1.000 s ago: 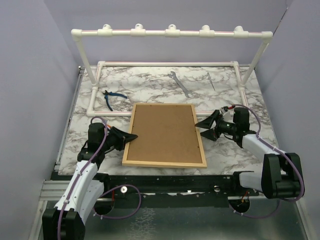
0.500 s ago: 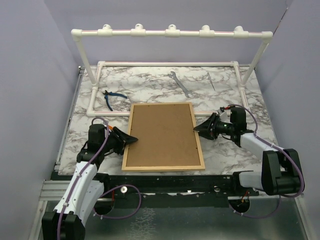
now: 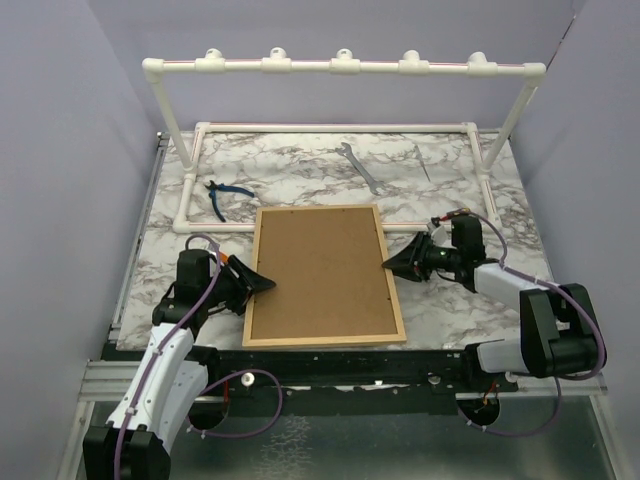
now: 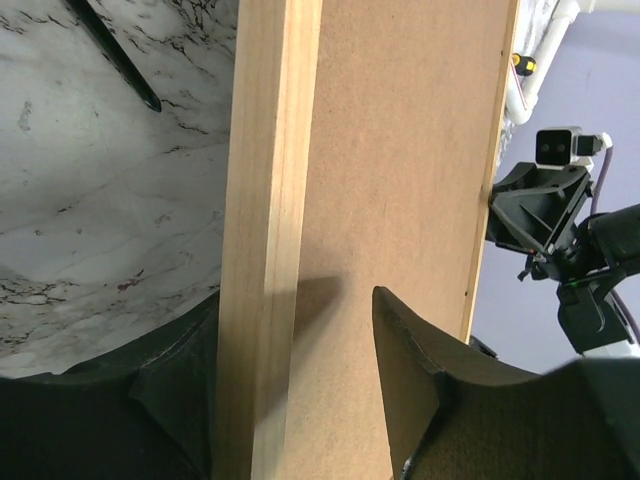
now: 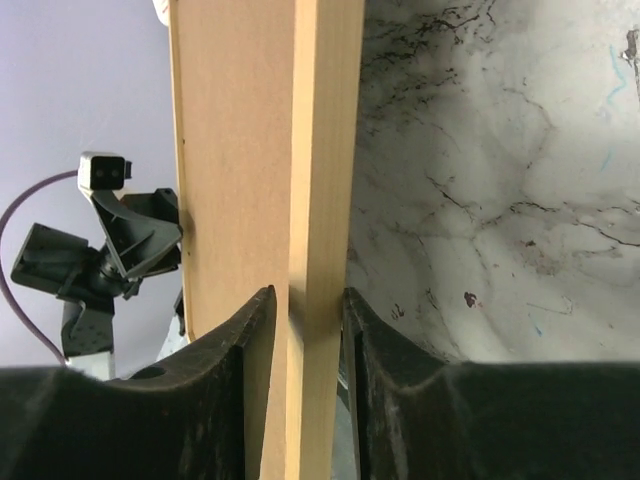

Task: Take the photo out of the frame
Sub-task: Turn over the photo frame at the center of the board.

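A large light-wood picture frame (image 3: 325,272) lies back-side up in the middle of the tabletop (image 3: 300,160), close to its near edge, with its brown fibreboard back showing. The photo is out of sight, presumably face down beneath that back.

The right arm (image 3: 500,285) reaches in from the right edge, its jaws closed on the frame's right-hand wooden rail. The left arm (image 3: 170,340) reaches in from the left edge. Its jaws are open and straddle the left-hand rail, with a gap on the inner side.

The step in hand appears to be steadying or squaring the frame; the back is not yet opened. The next move likely calls for finding and releasing whatever holds the back in, though no clips can be made out.

The tabletop is white marble pattern with grey veins, enclosed by plain lilac walls. A white pipe rack (image 3: 340,66) stands along the far edge. Near it lie a metal wrench (image 3: 360,168) and, toward the far left corner, blue-handled pliers (image 3: 225,195).
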